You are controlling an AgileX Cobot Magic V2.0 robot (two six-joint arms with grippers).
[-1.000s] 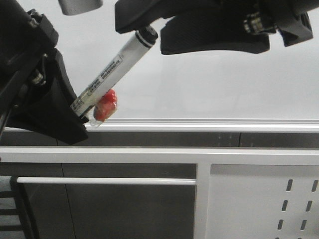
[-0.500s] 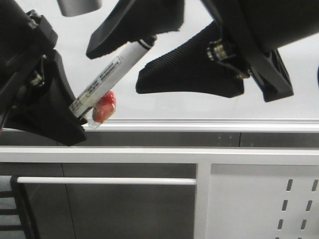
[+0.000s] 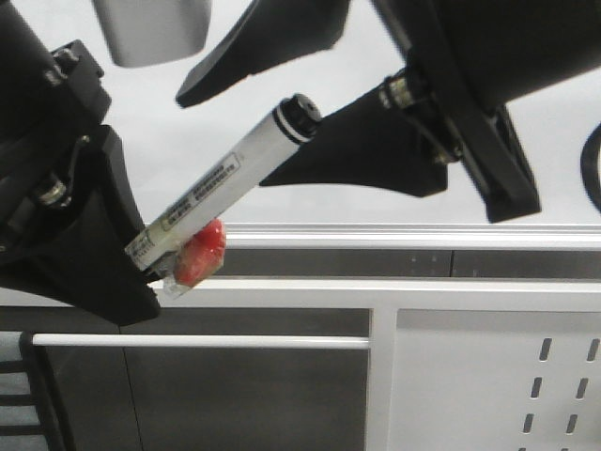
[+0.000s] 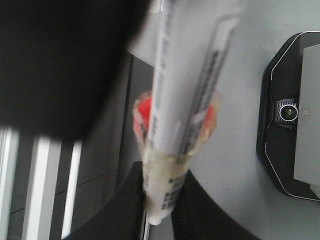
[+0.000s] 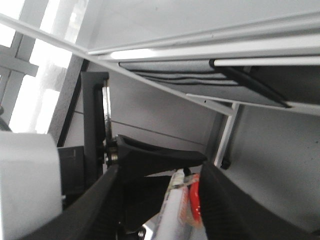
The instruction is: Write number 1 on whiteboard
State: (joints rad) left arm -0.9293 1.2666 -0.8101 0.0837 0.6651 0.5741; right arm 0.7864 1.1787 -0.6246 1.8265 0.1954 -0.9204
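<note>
Marker slants between left gripper and right gripper.

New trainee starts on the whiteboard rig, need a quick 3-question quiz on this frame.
1. True or false: the right gripper is shut on the marker.
2. What holds the marker? A) left gripper B) right gripper C) nothing, it lies on the rail
3. Short answer: is a 1 visible on the whiteboard yet?

Key
1. False. Its jaws stand open on either side of the marker's dark end.
2. A.
3. No, the visible part of the board shows no stroke.
</note>
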